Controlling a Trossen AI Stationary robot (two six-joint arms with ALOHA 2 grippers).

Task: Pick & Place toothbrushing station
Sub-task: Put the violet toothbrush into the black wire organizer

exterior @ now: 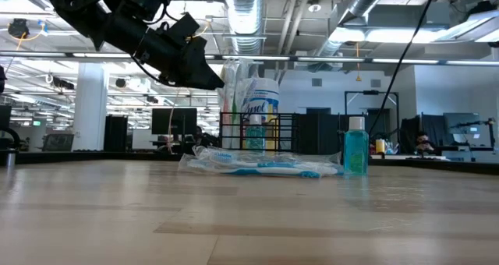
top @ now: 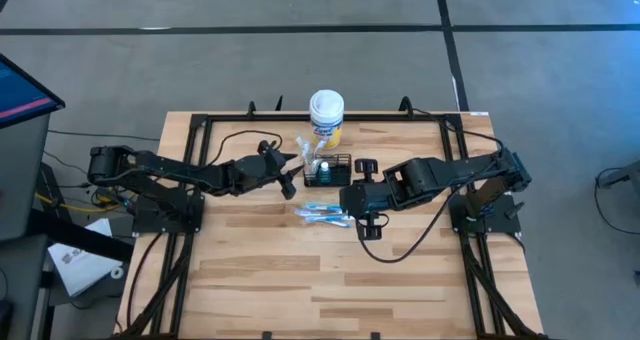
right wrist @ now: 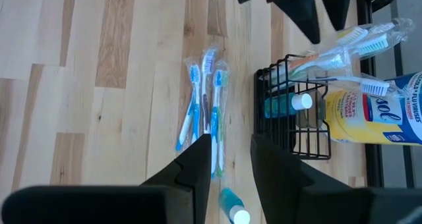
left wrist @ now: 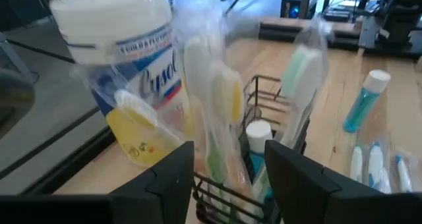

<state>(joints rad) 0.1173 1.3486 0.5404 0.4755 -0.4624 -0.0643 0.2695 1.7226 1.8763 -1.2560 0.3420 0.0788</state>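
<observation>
- The toothbrushing station (top: 329, 169), a low black wire-mesh caddy, stands on the wooden table (top: 260, 270) towards its far edge, just in front of the yellow canister (top: 326, 118) with the white lid; from above the two look close enough to touch, though contact cannot be confirmed.
- Inside the caddy stands one small teal bottle (right wrist: 288, 105) with a white cap, and wrapped toothbrushes (left wrist: 221, 112) in clear plastic lean out over its rim towards the left arm. At least two packets show in the left wrist view; the exact count is unclear.
- A second small teal bottle (exterior: 355, 146) with a white cap stands upright on the table near the caddy, on the side of the right gripper.
- A clear packet of blue-and-white toothbrushes (top: 320, 214) lies flat on the table in front of the caddy; about three brushes show in the right wrist view.
- The left gripper (top: 290, 173) hangs above the table just beside the caddy's left side. Its fingers (left wrist: 173, 178) are spread apart with nothing between them; the leaning wrapped brushes sit right ahead of them.
- The right gripper (top: 348, 200) is just in front of and to the right of the caddy, next to the flat packet. Its fingers (right wrist: 198, 165) are parted with the second teal bottle visible through the gap, and they grip nothing.
- Black cables (top: 395, 250) run across the table from both arms, and a black frame (top: 200, 120) edges the table.
</observation>
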